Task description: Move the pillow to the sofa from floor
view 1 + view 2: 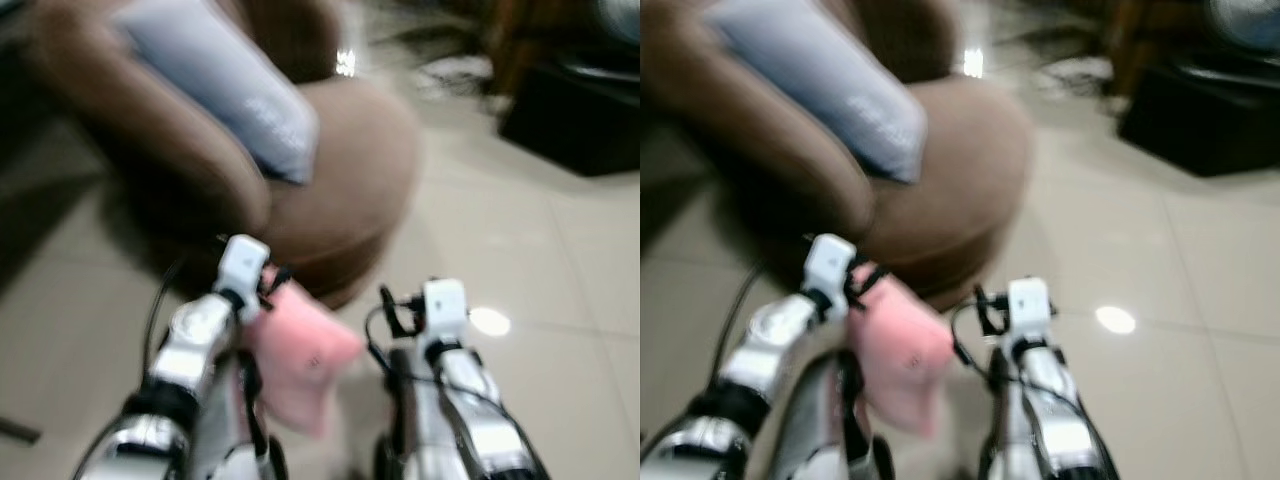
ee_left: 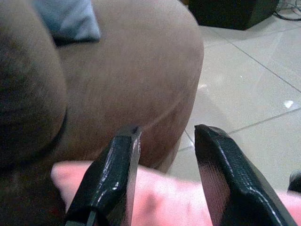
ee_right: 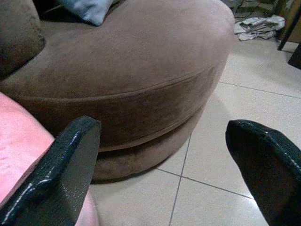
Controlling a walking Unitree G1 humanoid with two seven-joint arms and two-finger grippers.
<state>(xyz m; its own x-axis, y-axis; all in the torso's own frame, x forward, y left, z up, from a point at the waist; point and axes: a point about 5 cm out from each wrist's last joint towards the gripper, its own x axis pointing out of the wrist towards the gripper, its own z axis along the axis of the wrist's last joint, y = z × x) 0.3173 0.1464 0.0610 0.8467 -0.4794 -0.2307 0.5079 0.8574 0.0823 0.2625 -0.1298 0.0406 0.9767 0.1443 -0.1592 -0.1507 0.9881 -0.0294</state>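
A pink pillow (image 1: 300, 360) hangs above the floor between my two arms, just in front of the brown rounded sofa (image 1: 340, 150). My left gripper (image 1: 265, 285) is shut on the pillow's upper corner. In the left wrist view the pink fabric (image 2: 164, 202) lies between the two black fingers (image 2: 117, 179). My right gripper (image 1: 393, 308) stands open beside the pillow. Its fingers (image 3: 70, 160) are spread wide, with the pillow's edge (image 3: 19, 146) just beside one of them. Both eye views are blurred.
A light blue-grey cushion (image 1: 230, 80) leans on the sofa's armrest. A black cabinet (image 1: 570, 110) stands at the back right. A crumpled cloth (image 3: 258, 26) lies on the pale floor tiles (image 1: 540, 260) beyond the sofa.
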